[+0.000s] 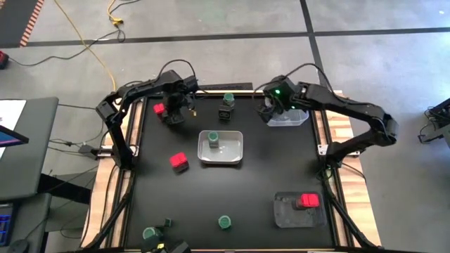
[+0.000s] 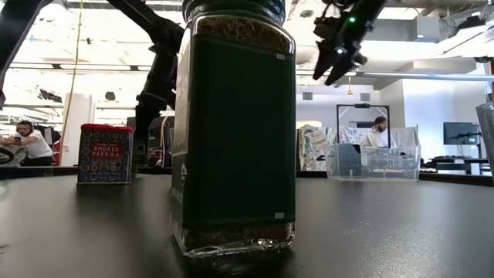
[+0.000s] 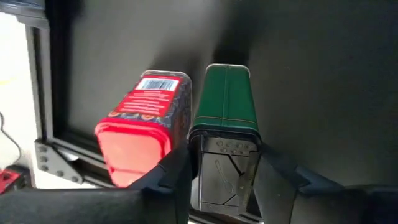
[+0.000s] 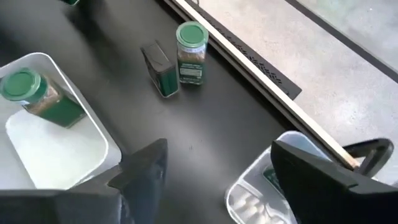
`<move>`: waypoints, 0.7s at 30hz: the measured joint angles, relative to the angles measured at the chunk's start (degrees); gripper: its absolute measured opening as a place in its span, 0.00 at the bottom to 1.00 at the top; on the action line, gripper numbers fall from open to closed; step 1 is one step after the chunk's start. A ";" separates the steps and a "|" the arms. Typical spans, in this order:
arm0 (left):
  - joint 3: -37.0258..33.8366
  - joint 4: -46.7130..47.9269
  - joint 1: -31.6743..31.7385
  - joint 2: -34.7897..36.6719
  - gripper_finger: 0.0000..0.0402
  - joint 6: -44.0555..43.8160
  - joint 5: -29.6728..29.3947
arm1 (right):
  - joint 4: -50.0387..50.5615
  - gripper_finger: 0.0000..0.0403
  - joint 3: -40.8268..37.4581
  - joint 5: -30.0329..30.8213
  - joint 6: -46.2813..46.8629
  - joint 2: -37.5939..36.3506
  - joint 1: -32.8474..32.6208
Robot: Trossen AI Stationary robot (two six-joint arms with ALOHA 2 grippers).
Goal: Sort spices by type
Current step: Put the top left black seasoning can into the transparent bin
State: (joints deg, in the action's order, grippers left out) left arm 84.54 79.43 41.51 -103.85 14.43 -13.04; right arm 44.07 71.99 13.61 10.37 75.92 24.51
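My left gripper (image 1: 176, 111) is at the far left of the table, shut on a dark tin with a green body (image 3: 227, 99). The tin stands right beside a red box (image 3: 146, 121). My right gripper (image 1: 276, 107) is open and raised (image 2: 338, 58) over the table next to a clear tray (image 1: 288, 118) at the far right. A green-lidded jar (image 4: 191, 50) and another dark tin (image 4: 160, 70) stand at the far edge. One more jar (image 1: 213, 138) stands in the middle tray (image 1: 235, 156). A red box (image 1: 178, 162) stands on the table. My left gripper has the dark tin pinched between its two fingers at the lid end (image 3: 224, 165). One finger (image 3: 176, 177) is on the side facing the red box and the other is on the opposite side. The fingers come from above, pointing down. The tin is upright.
A grey tray (image 1: 287, 214) at the near right holds a red box (image 1: 307, 202). Two green-lidded jars (image 1: 224, 223) (image 1: 149, 233) stand at the near edge, and one fills the low view (image 2: 235, 131). Something green lies in the clear tray (image 4: 270, 178). People sit in the room behind.
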 joint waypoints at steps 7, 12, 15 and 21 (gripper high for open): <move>9.35 4.99 -3.43 0.00 0.32 -2.83 2.23 | -9.70 0.75 -16.04 -0.13 4.12 -9.41 0.40; 16.74 6.63 -7.27 0.00 0.32 -5.23 6.53 | -18.39 0.75 -22.35 -5.39 3.50 -13.30 1.49; 21.13 6.09 -9.89 -0.18 0.32 -6.79 9.03 | -25.86 0.75 -23.46 -14.08 0.91 -13.18 4.44; 25.80 0.64 -14.92 -0.35 0.32 -9.29 12.97 | -29.83 0.75 -21.57 -29.62 -3.92 -7.38 11.56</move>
State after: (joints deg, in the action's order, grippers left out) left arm 110.34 80.07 26.59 -104.21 5.13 -0.07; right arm 14.24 50.42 -16.02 6.45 68.54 36.07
